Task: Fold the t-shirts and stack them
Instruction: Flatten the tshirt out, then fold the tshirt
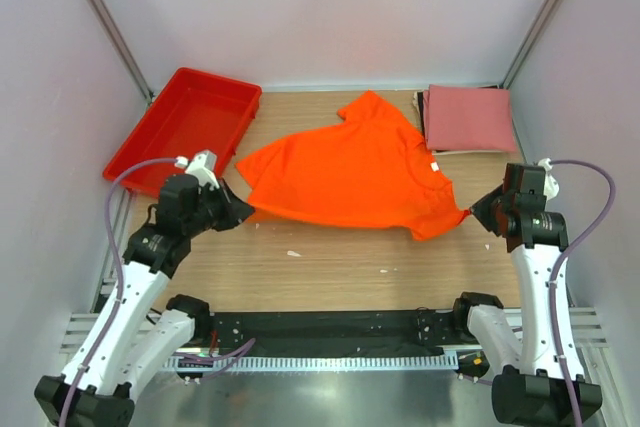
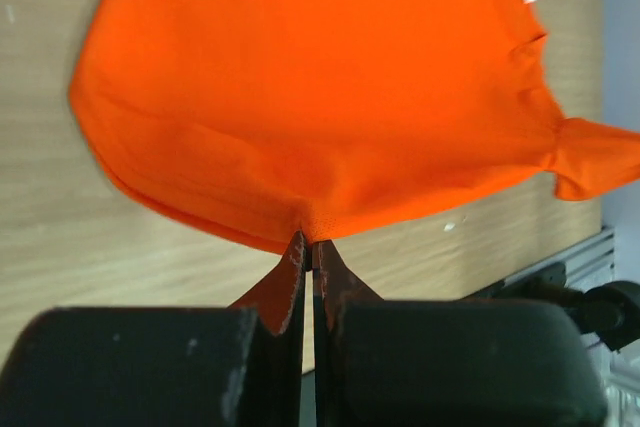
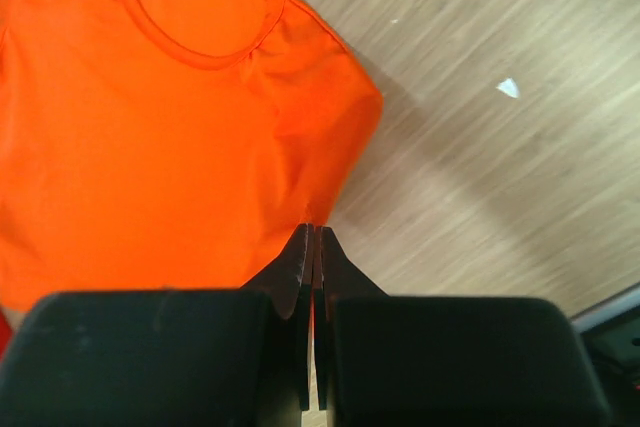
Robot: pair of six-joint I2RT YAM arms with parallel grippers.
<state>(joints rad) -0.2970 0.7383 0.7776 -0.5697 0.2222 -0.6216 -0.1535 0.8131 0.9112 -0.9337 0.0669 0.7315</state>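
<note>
Nearest the front edge, the left gripper (image 1: 243,213) sits towards the left side of the wooden worktop (image 1: 350,257). Its jaws are pressed together, nipping the hem of the orange t-shirt (image 1: 350,172). The left wrist view shows the cloth drawn to a small peak between the fingertips (image 2: 302,259).

Level with it on the right side, the right gripper (image 1: 470,213) has its jaws squeezed tight as well. They pinch a corner of the same shirt, by the sleeve below the collar, and a sliver of orange shows between the fingers (image 3: 300,267).

The shirt is pulled out between the two grippers across the middle of the worktop. Its white neck label (image 1: 434,167) lies towards the right. A small pale scrap (image 1: 293,253) lies on the bare wood just in front of it.

Farther back, a red plastic tray (image 1: 190,127) lies angled at the far left corner. The pink t-shirt (image 1: 468,117) lies folded flat at the far right corner, apart from the orange one.
</note>
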